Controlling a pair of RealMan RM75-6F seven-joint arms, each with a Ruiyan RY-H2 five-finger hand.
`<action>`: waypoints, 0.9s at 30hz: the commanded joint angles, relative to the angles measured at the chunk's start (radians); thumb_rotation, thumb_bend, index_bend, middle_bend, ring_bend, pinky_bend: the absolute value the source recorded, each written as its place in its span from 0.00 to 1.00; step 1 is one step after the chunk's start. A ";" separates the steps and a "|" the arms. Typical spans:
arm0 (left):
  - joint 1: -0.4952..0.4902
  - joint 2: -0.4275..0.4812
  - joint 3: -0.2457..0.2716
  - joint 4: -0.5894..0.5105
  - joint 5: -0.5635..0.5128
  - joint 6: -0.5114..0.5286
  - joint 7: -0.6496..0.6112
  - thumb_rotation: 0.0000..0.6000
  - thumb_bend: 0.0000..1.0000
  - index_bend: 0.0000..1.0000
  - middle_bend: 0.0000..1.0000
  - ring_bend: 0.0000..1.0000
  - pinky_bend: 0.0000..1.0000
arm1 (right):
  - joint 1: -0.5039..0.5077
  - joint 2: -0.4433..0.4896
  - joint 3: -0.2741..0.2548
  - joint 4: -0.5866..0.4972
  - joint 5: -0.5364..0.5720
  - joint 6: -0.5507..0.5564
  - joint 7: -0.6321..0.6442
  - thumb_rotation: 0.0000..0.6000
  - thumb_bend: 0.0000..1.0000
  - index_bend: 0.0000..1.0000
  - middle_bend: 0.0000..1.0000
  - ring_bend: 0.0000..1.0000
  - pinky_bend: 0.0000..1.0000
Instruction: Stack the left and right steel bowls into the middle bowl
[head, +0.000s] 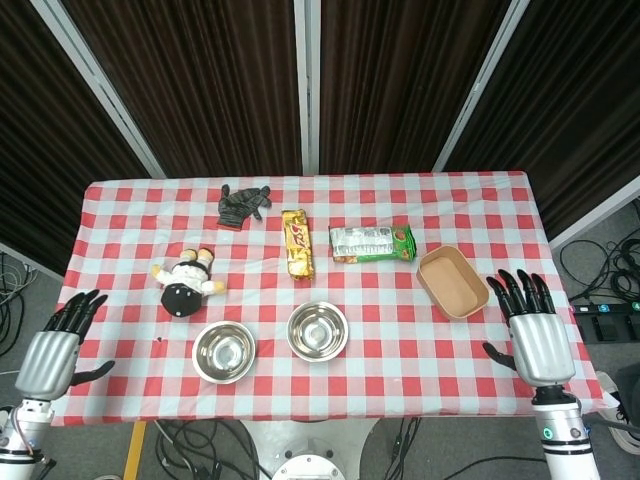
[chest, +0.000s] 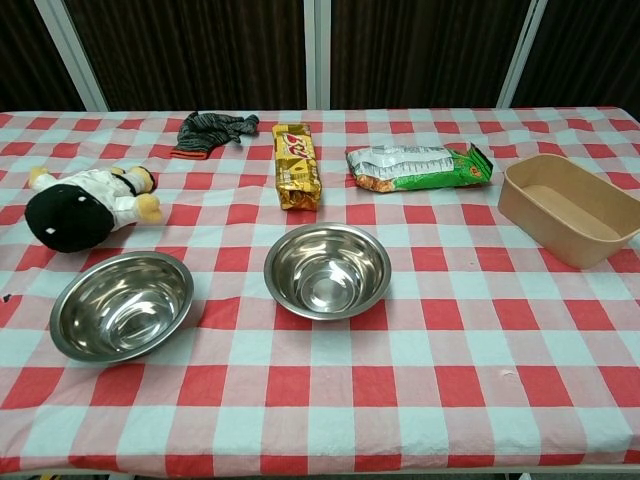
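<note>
Two steel bowls stand on the red-checked table. The middle bowl looks doubled, one bowl nested in another. The left bowl sits alone beside it. My left hand hovers off the table's left front corner, fingers spread, holding nothing. My right hand is over the table's right front part, fingers spread and empty. Neither hand shows in the chest view.
A plush doll lies behind the left bowl. A yellow snack bar, a green snack packet, a dark glove and a tan tray lie further back.
</note>
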 joint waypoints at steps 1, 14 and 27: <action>0.033 0.007 0.024 -0.094 0.013 0.031 0.083 1.00 0.07 0.15 0.17 0.09 0.22 | -0.018 0.001 -0.002 0.015 -0.011 -0.004 0.030 1.00 0.00 0.11 0.07 0.00 0.05; 0.047 -0.039 0.136 -0.167 0.188 -0.014 0.272 1.00 0.16 0.30 0.33 0.56 0.71 | -0.006 -0.021 0.051 0.078 0.013 -0.083 0.089 1.00 0.00 0.11 0.07 0.00 0.05; -0.042 -0.119 0.107 0.000 0.292 -0.040 0.189 1.00 0.19 0.37 0.39 0.57 0.71 | -0.008 -0.019 0.078 0.066 0.031 -0.118 0.058 1.00 0.00 0.11 0.07 0.00 0.05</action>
